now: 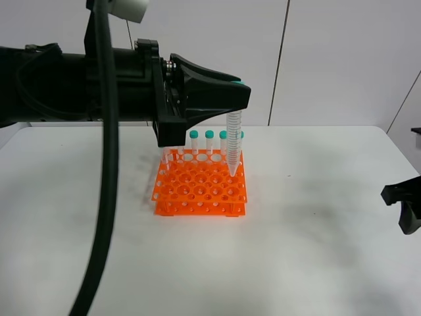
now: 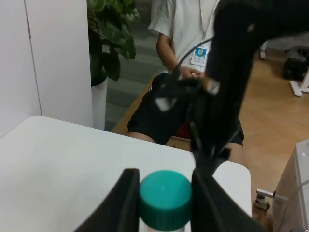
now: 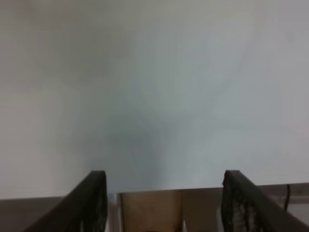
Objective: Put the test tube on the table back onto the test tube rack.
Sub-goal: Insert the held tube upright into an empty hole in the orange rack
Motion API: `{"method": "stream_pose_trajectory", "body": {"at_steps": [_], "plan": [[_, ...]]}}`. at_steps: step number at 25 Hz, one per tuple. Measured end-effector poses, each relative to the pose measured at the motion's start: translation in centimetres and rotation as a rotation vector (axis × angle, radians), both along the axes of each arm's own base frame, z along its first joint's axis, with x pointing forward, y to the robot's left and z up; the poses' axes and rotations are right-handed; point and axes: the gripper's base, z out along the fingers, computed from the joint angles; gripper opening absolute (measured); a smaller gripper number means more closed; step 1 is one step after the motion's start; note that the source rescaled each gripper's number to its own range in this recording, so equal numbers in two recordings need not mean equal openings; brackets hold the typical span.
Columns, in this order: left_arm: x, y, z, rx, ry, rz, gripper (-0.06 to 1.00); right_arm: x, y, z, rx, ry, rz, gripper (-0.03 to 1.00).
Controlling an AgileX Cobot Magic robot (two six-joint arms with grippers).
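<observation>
**Exterior high:** The test tube (image 1: 234, 141) is held upright by its top end in the left gripper (image 1: 241, 92), over the right side of the orange test tube rack (image 1: 197, 197). The conical tip is seen at top-tier level near the right-hand column, in front of the back row of capped tubes (image 1: 209, 135). Whether it has entered a hole cannot be told. The right gripper (image 1: 402, 205) is seen at the right side of the table (image 1: 316, 257), well apart from the rack.

**Left wrist:** The teal cap (image 2: 165, 197) is clamped between both fingers (image 2: 126, 205), with contact on each side. The rack is out of frame. A seated person (image 2: 178, 72) and a potted plant (image 2: 108, 43) are seen beyond the table.

**Right wrist:** The jaws are spread wide with nothing between them. The table surface, its edge and the floor beyond are shown.

**Step:** Judged as insertion, late in the task. The next move calls for the tip to be centred over a free hole, then lowered straight down. The tube should be released only once it is seated. A tilt on entry could snag the hole rim.
</observation>
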Motion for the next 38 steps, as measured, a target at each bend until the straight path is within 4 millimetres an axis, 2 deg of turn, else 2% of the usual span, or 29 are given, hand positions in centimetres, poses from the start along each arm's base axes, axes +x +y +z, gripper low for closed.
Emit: {"method": "stream_pose_trajectory", "body": {"at_steps": [5, 10, 14, 17, 20, 24, 28, 32, 35, 38], "plan": [[0.0, 0.0, 0.0, 0.000, 0.001, 0.000, 0.00, -3.4, 0.7, 4.3, 0.051, -0.202, -0.003, 0.67], [-0.1, 0.0, 0.0, -0.003, 0.001, -0.007, 0.00, -8.5, 0.9, 8.1, 0.045, -0.443, -0.001, 0.67], [-0.1, 0.0, 0.0, -0.005, 0.001, -0.013, 0.00, -13.0, 1.1, 10.1, 0.050, -0.639, -0.023, 0.67], [-0.1, 0.0, 0.0, -0.005, 0.001, -0.013, 0.00, -16.3, 1.3, 10.8, 0.063, -0.769, -0.042, 0.67], [-0.1, 0.0, 0.0, -0.005, 0.001, -0.013, 0.00, -18.5, 1.4, 10.4, 0.065, -0.844, -0.043, 0.67], [-0.1, 0.0, 0.0, -0.005, 0.001, -0.013, 0.00, -20.0, 1.5, 8.6, 0.058, -0.861, -0.029, 0.67], [-0.1, 0.0, 0.0, -0.005, 0.001, -0.013, 0.00, -20.6, 1.5, 5.6, 0.055, -0.862, -0.022, 0.67], [-0.1, 0.0, 0.0, -0.005, 0.001, -0.013, 0.00, -20.6, 1.6, 3.3, 0.057, -0.969, -0.012, 0.67], [-0.1, 0.0, 0.0, -0.003, 0.001, -0.007, 0.00, -20.9, 1.6, 2.5, 0.068, -1.018, -0.022, 0.67], [0.1, 0.0, 0.0, 0.004, 0.000, 0.011, 0.00, -21.3, 1.6, 2.5, 0.072, -1.052, -0.025, 0.67]]}}
